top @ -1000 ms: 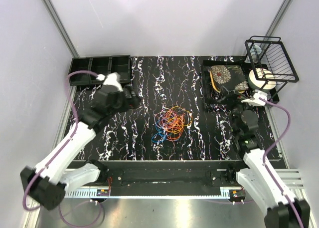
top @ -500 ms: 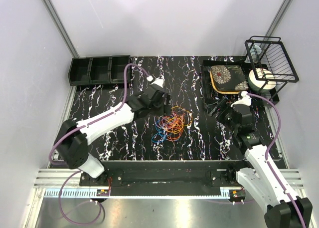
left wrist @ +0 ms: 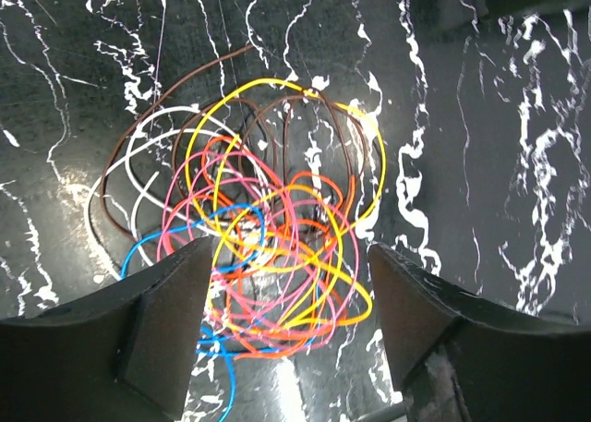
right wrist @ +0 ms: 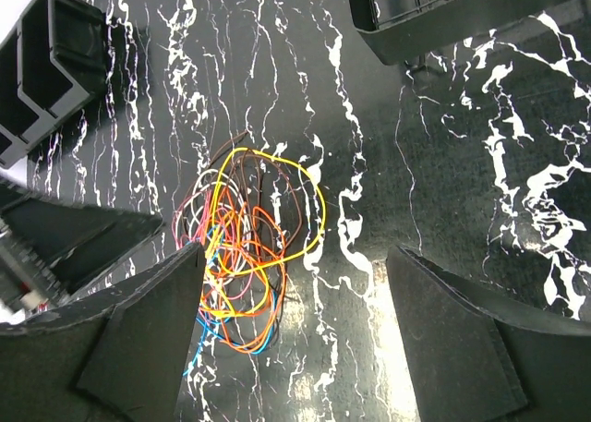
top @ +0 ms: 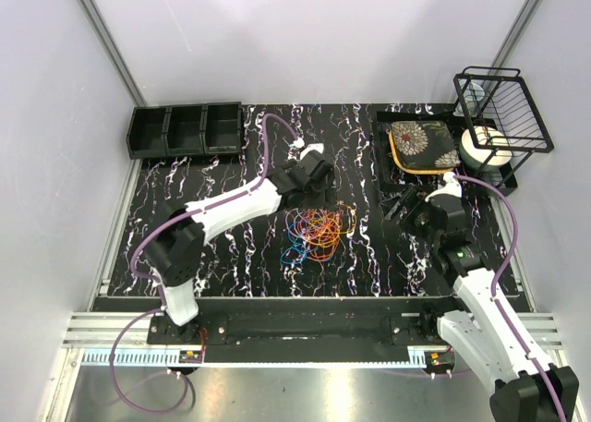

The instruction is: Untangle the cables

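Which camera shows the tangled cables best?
The left wrist view: the cables fill its middle, each colour clear. The right wrist view shows them smaller; the top view, only a small bundle.

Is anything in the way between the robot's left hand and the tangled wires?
No, nothing that I can see. The left gripper hangs right over the cables, with its jaws open toward them.

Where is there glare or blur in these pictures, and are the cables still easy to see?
Left wrist: the cables are sharp and bright, with white glare on the glossy table beneath them; the near fingers are dark and soft. Right wrist: a glare streak lies beside the cables, and the fingers are in shadow. Top external: the light is even, and the cables are small but clear.
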Controlling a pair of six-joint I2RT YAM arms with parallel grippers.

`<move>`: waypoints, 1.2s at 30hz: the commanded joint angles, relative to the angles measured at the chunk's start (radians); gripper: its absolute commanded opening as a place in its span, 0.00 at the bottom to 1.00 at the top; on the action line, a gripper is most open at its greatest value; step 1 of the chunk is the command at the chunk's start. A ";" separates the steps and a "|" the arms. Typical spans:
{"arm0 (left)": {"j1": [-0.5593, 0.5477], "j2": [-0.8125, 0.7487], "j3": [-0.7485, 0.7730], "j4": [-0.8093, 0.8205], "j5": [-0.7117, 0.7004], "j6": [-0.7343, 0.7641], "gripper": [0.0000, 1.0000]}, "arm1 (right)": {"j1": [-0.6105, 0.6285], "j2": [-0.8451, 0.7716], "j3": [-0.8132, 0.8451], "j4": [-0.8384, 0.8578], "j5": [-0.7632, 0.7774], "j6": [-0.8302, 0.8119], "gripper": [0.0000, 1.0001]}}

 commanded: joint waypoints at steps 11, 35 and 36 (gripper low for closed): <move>-0.004 0.128 0.111 -0.052 -0.043 -0.049 0.60 | 0.001 -0.002 -0.015 0.001 -0.005 -0.006 0.86; -0.013 0.142 0.134 -0.084 -0.036 -0.040 0.00 | 0.001 0.018 -0.022 0.012 0.000 -0.014 0.86; -0.013 0.130 0.140 -0.093 -0.041 -0.034 0.00 | 0.001 0.019 -0.015 0.009 0.000 -0.017 0.86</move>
